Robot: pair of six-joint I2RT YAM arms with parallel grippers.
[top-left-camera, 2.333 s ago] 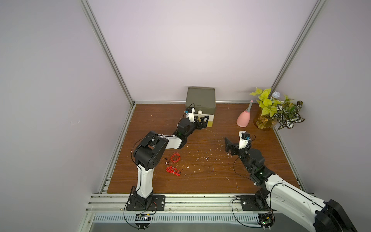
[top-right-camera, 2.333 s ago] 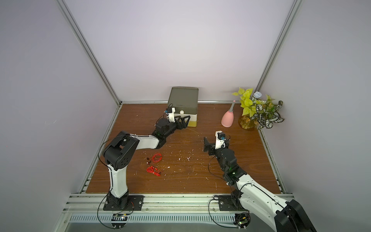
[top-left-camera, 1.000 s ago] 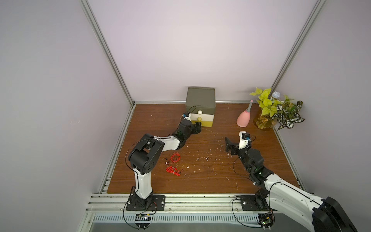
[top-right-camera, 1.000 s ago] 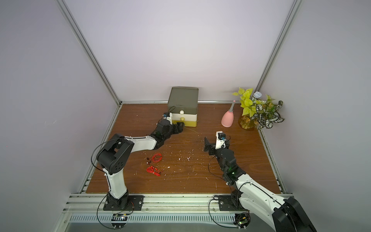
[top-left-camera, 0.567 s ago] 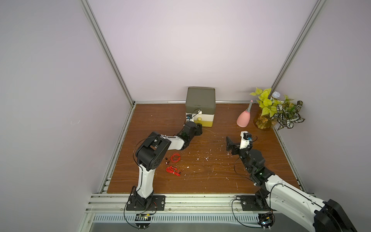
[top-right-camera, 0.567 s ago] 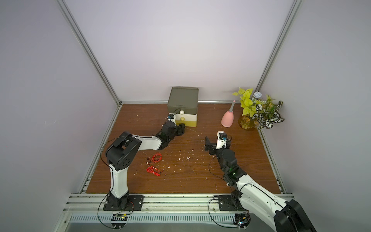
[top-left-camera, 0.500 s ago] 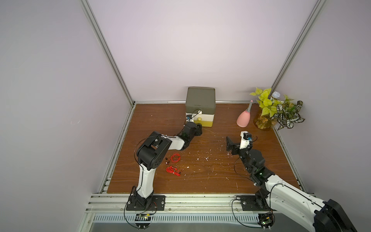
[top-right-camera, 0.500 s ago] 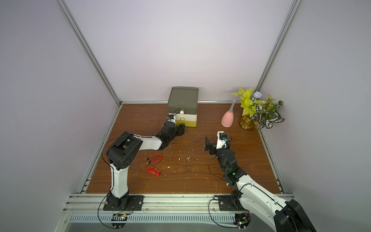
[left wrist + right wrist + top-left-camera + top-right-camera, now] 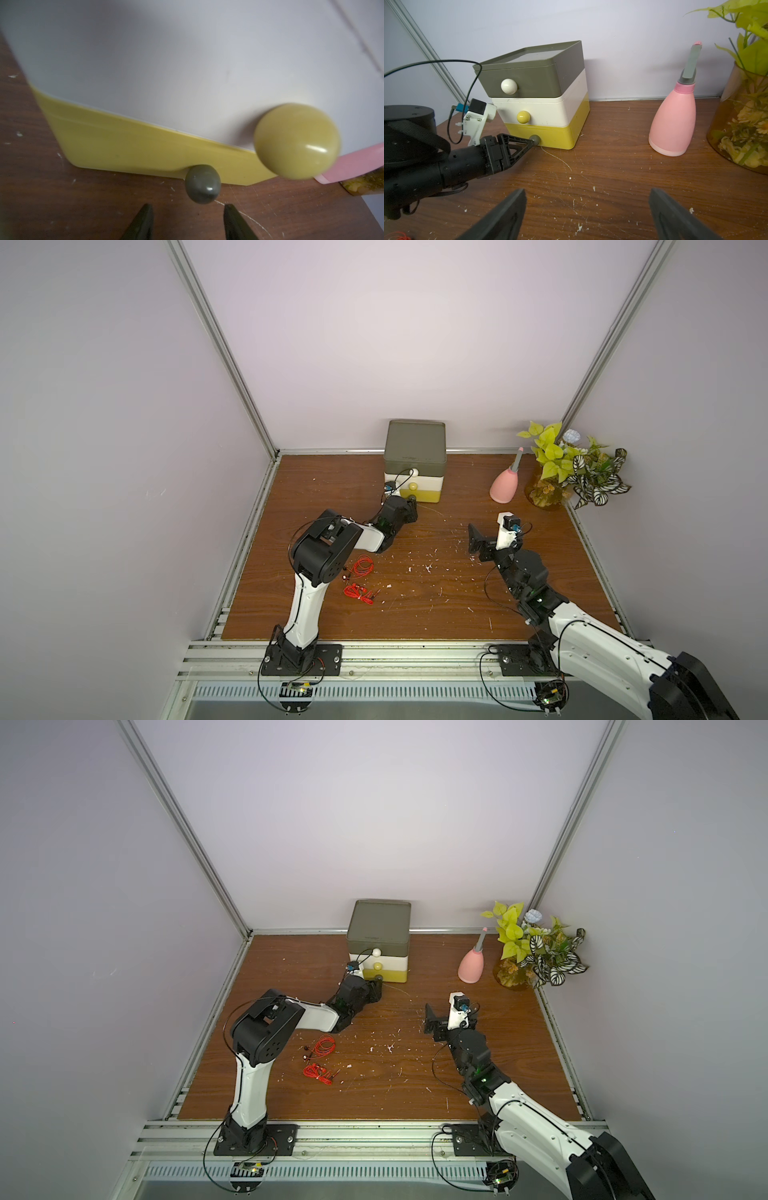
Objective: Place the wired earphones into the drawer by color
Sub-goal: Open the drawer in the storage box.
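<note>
Lilac walls on three sides enclose a scratched brown wooden tabletop (image 9: 415,614) littered with pale flecks. The left arm reaches to the rear; the right arm hangs at mid-table.

Against the back wall stands a small square box of three stacked drawers (image 9: 415,445), olive-grey over cream over yellow, all appearing closed. Beside it are a leafy plant in an amber glass vase (image 9: 575,466) and a pink plastic squeeze bottle (image 9: 503,489).

Task items seen: two red coiled earphone bundles (image 9: 362,565), lying on the table close together beside the left arm's base column, well apart from the box. No white or black bundles are on view.

Left gripper (image 9: 187,205): fingers part-spread, tips flanking the small grey round knob (image 9: 202,184) of the yellow bottom drawer (image 9: 556,137). No firm pinch is evident.

Right gripper (image 9: 587,190): fingers fully spread, empty, above bare table.

Assessment: the bundles look light, limp and tangle-prone. Pinch across the densest part of the coil, not a stray strand. The knob is smooth and small, so slippage is likely, and the box may slide when pulled.
</note>
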